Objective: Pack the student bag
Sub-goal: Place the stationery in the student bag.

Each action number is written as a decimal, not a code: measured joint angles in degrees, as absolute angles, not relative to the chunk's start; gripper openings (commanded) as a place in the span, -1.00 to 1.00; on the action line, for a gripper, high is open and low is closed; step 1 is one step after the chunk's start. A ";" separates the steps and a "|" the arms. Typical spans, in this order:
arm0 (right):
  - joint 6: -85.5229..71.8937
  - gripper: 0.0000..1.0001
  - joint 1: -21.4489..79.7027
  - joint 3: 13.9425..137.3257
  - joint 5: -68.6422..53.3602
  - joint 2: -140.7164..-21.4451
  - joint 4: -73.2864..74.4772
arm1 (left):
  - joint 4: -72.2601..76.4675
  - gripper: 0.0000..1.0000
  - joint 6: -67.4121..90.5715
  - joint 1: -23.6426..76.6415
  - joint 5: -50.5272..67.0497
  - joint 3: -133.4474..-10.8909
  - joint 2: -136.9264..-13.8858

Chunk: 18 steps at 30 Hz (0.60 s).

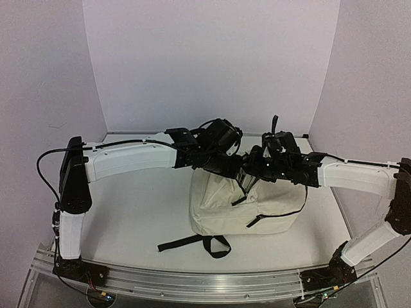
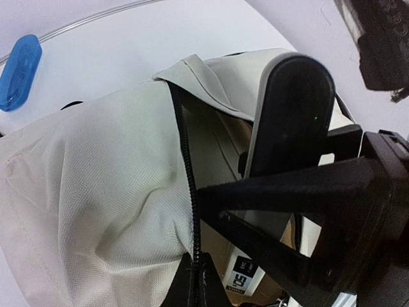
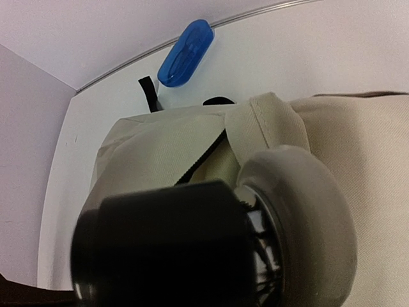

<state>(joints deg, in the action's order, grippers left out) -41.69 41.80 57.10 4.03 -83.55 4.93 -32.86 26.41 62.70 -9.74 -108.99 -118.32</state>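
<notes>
Only one marking could be made out. It was a small dark label (image 2: 241,282) on a white item (image 2: 230,263), low in the opening of the student bag (image 2: 96,192), in the left wrist view. It carried pale letters resembling "CE", turned sideways. Finer print beside them was too small to read.

Soft, even light (wrist foregrounds blurred), faint shadows.

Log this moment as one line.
left gripper: shut on student bag edge | right gripper: holds grey-black device at bag opening
</notes>
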 measured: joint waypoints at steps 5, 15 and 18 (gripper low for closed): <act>-45.23 -1.00 42.89 57.10 1.26 -83.57 7.97 | -32.82 -1.00 25.30 62.72 -10.33 -108.99 -118.02; -47.55 0.00 44.10 60.66 -2.20 -85.27 12.36 | -31.44 -1.00 24.08 62.72 -10.52 -107.31 -116.46; -47.22 0.36 44.38 62.24 -0.82 -84.64 15.53 | -30.28 -1.00 24.03 62.72 -10.55 -105.75 -115.52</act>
